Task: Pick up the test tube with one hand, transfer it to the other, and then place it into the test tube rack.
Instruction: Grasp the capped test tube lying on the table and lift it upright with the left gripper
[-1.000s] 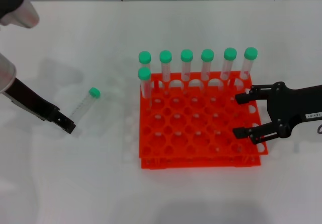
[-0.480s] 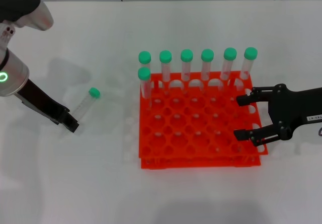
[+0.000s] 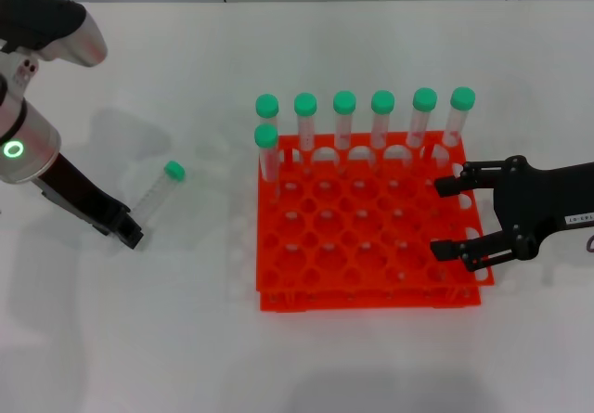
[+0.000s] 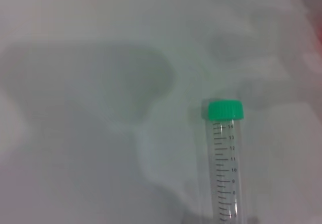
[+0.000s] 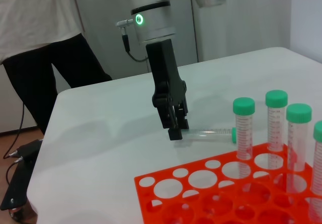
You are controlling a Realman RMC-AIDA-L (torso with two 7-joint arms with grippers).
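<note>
The test tube (image 3: 156,195) lies flat on the white table, left of the rack, with its green cap pointing away from me. It also shows in the left wrist view (image 4: 225,163) and the right wrist view (image 5: 209,132). My left gripper (image 3: 130,235), on the arm with the green ring light, is down at the tube's bottom end, as the right wrist view (image 5: 176,131) also shows. My right gripper (image 3: 439,214), with the white label, is open and empty over the right edge of the orange-red test tube rack (image 3: 371,288).
Several green-capped tubes (image 3: 344,116) stand upright along the rack's back row, and one stands in the second row at the left. In the right wrist view a person (image 5: 45,38) stands beyond the far end of the table.
My left arm's upper part has swung right into view, and the gripper tip has shifted slightly at the tube's end. The tube and the right gripper have not moved.
</note>
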